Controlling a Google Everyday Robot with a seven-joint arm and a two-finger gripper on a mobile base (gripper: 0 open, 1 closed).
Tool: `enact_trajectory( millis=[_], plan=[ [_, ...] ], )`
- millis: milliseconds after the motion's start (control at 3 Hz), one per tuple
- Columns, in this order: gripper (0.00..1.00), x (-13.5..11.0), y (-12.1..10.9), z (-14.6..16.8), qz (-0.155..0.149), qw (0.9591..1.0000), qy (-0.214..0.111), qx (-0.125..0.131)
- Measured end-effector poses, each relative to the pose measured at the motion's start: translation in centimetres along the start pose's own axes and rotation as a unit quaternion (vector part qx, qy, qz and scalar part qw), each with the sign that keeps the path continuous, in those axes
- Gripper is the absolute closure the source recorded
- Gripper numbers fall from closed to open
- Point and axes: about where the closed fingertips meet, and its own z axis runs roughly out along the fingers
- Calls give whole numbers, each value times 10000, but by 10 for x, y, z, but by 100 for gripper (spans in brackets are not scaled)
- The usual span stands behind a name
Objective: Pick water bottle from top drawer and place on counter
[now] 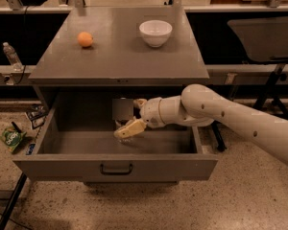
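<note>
One water bottle [121, 109] stands in the top drawer [62, 169] just beside the tool [128, 117]; its grip cannot be told.

Mid-frame, inside the top drawer [77, 143], the gripper [129, 120] sits at a blurred grey patch that is the water bottle [122, 109]; its cap and label cannot be made out. The drawer's back lies in shadow under the counter [115, 56]. The arm [240, 123] is cut off by the right edge. At the left edge, a small clear bottle [10, 55] and a green packet [10, 139] are too small to read
</note>
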Motion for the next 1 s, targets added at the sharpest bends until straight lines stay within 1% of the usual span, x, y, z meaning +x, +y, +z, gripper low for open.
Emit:
enact_trajectory(
  millis=[333,667,1000],
  plan=[
    [41,-4,3,8,-37,10000,-71,-58],
    [72,-15,6,2,-100,9997,-194,-114],
    [95,-31,10,-20,-122,9994,-302,-146]
  ],
)
